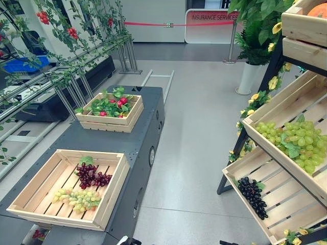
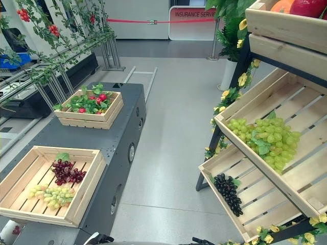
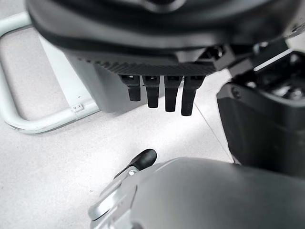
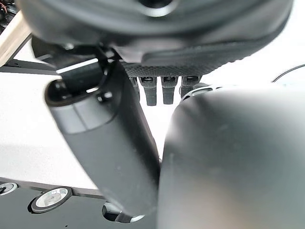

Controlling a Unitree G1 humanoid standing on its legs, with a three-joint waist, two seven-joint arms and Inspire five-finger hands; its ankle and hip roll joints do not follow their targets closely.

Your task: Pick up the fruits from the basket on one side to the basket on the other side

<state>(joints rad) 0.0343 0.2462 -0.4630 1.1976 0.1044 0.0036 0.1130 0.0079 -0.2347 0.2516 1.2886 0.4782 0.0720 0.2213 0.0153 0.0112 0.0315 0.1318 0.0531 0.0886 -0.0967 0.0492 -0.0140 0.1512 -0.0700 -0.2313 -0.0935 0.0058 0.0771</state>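
Note:
A wooden crate (image 1: 30,196) on the near end of the black table (image 1: 145,127) holds a purple grape bunch (image 1: 92,176) and a green grape bunch (image 1: 79,199). To the right stands a slanted wooden shelf. Its middle crate (image 1: 265,109) carries a large heap of green grapes (image 1: 299,140), and the lower crate (image 1: 288,204) has a dark grape bunch (image 1: 253,196). My left hand (image 3: 162,93) hangs over the floor with straight fingers and holds nothing. My right hand (image 4: 162,90) also hangs with straight fingers, empty.
A second crate (image 1: 110,123) with leaves and red fruits (image 1: 116,104) sits at the table's far end. A top shelf crate (image 1: 306,25) holds an orange fruit. A vine rack (image 1: 66,66) runs along the left; a potted plant (image 1: 250,46) stands behind the shelf.

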